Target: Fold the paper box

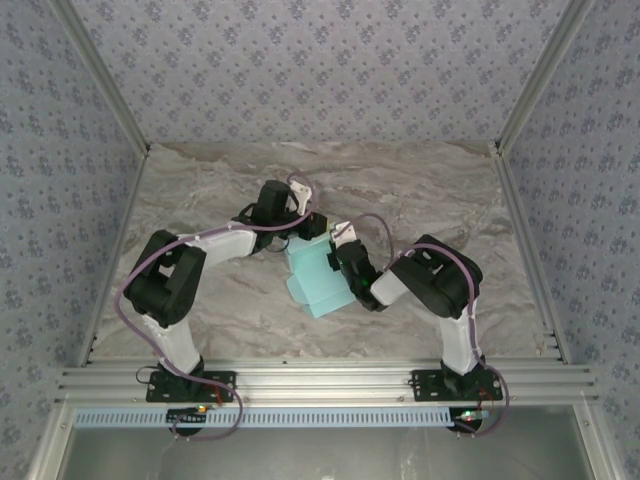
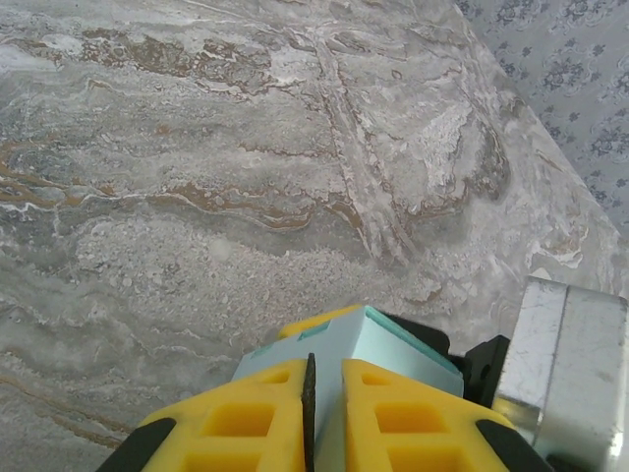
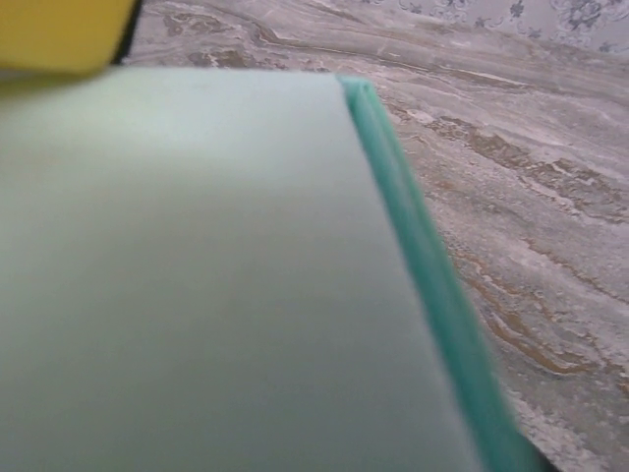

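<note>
Light cyan paper box (image 1: pixel 318 285), yellow tool fingers (image 2: pixel 246 423), grey-brown marbled table (image 1: pixel 420 190), blue-grey floral walls (image 1: pixel 300 70)

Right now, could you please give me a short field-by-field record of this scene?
surface: marble-patterned table
paper box: light cyan, partly folded, mid-table between both grippers
left gripper: shut on the paper box's far end
right gripper: at the box's right side, a panel close before its camera; opening unclear

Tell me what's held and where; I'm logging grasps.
The left gripper pinches a thin edge of the paper box; for the right gripper it cannot be told.
</note>
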Controlling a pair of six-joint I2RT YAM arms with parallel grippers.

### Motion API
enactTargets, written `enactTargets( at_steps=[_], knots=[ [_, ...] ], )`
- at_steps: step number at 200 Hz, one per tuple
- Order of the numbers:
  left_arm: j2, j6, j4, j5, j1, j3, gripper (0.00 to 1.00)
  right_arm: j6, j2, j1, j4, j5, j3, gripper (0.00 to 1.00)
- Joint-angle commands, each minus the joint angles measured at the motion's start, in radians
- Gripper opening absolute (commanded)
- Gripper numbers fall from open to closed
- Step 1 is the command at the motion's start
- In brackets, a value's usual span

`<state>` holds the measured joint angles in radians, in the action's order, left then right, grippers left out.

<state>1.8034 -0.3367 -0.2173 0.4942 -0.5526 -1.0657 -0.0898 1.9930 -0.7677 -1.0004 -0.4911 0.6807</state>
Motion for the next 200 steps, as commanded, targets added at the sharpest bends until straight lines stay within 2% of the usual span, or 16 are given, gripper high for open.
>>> enactTargets(
  at_steps=[1, 27, 65, 90, 112, 134, 155, 174, 190, 200],
  knots=[
    [0.025, -0.001, 0.129, 0.035, -0.021, 0.039, 0.16, -0.002, 0.004, 0.044, -0.046, -0.034, -0.047, 0.33],
    [0.003, 0.072, 0.215, 0.000, -0.005, 0.008, 0.18, 0.024, -0.069, 0.054, -0.103, 0.133, -0.110, 0.42],
    [-0.018, 0.118, 0.269, 0.006, 0.029, -0.067, 0.26, 0.104, -0.210, 0.082, -0.039, 0.360, -0.177, 0.45],
    [-0.025, 0.163, 0.302, 0.006, 0.031, -0.108, 0.30, 0.139, -0.290, 0.119, -0.002, 0.451, -0.223, 0.46],
    [-0.051, 0.221, 0.345, -0.011, 0.036, -0.133, 0.36, 0.137, -0.394, 0.146, 0.042, 0.486, -0.273, 0.46],
    [-0.100, 0.319, 0.378, -0.013, 0.034, -0.131, 0.44, 0.123, -0.557, 0.157, 0.182, 0.492, -0.297, 0.46],
    [-0.123, 0.414, 0.426, -0.013, 0.030, -0.135, 0.52, 0.060, -0.720, 0.176, 0.321, 0.442, -0.308, 0.47],
    [-0.124, 0.483, 0.469, -0.042, 0.014, -0.137, 0.58, -0.070, -0.839, 0.220, 0.409, 0.403, -0.318, 0.48],
    [-0.114, 0.547, 0.488, -0.091, -0.011, -0.136, 0.63, -0.251, -0.916, 0.271, 0.497, 0.363, -0.317, 0.52],
    [-0.098, 0.576, 0.511, -0.126, -0.029, -0.149, 0.65, -0.406, -0.960, 0.304, 0.594, 0.332, -0.305, 0.60]
  ],
)
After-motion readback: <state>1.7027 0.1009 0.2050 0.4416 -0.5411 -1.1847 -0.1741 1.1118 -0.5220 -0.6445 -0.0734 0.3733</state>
